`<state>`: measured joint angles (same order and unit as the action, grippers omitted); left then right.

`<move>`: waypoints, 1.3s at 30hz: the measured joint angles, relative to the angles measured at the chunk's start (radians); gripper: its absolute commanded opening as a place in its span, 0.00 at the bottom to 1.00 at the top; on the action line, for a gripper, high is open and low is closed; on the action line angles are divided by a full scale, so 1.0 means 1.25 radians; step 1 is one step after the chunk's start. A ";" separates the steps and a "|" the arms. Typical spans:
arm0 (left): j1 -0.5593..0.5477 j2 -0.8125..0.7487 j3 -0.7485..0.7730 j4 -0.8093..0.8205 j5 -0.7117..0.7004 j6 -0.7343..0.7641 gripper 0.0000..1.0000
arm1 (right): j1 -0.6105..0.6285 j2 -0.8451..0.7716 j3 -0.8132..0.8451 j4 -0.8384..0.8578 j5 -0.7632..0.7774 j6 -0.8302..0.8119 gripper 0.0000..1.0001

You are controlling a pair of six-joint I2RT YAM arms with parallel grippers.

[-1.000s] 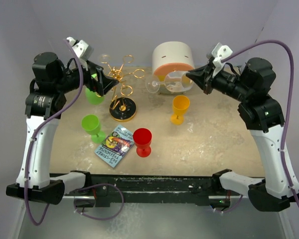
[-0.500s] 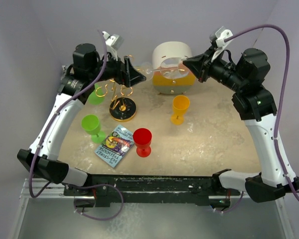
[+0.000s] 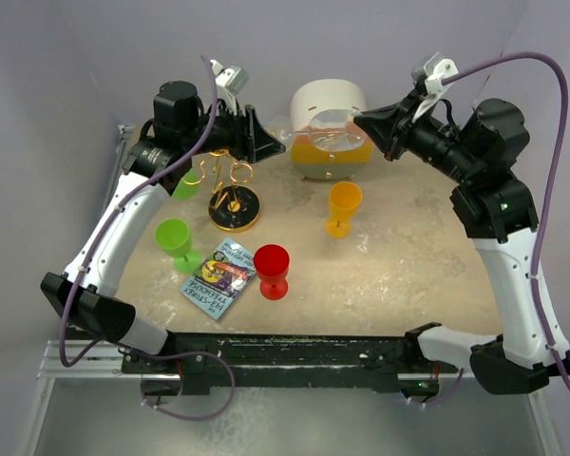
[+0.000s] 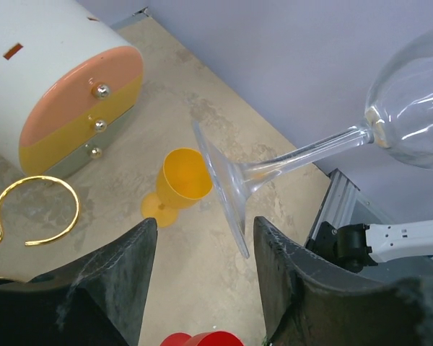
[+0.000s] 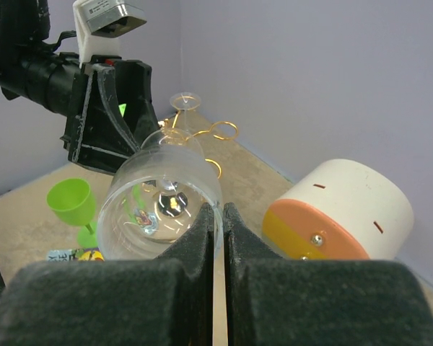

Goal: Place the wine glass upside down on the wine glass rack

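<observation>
A clear wine glass [image 5: 159, 205] hangs sideways in the air in front of the drawer box. My right gripper [image 5: 218, 216] is shut on its rim. The stem [image 4: 303, 153] runs toward my left gripper [image 4: 202, 249], and the round foot [image 4: 224, 184] faces it. The left fingers [image 4: 123, 281] stand apart, with the foot's lower edge just between their tips, close to the right one and not pinched. The gold wine glass rack [image 3: 230, 176] stands on its black base [image 3: 234, 211] below the left gripper [image 3: 268, 144]. One of its loops [image 4: 36, 213] shows in the left wrist view.
The white-and-orange drawer box [image 3: 330, 123] sits at the back. On the table stand an orange cup [image 3: 343, 204], a red cup [image 3: 272, 268] and two green cups [image 3: 174, 237] [image 3: 182, 182]. A booklet [image 3: 218, 278] lies beside the red cup.
The right gripper has lifted the glass a little higher beside the box. The left arm has swung in from the left to the glass's foot, and its jaws have narrowed.
</observation>
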<state>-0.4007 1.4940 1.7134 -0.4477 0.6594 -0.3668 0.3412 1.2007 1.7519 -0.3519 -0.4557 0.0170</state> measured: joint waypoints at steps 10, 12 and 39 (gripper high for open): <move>0.000 0.000 0.005 0.018 0.014 0.000 0.43 | 0.000 -0.009 -0.011 0.004 -0.002 0.000 0.00; 0.000 0.001 0.007 0.020 0.016 0.000 0.38 | 0.000 -0.009 -0.013 0.005 -0.002 0.000 0.00; 0.048 -0.005 0.009 0.000 -0.017 0.009 0.00 | -0.002 -0.087 -0.112 0.012 0.001 -0.045 0.74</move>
<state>-0.3412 1.4872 1.7245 -0.4473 0.6380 -0.3553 0.3389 1.0924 1.6115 -0.3370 -0.4541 -0.0395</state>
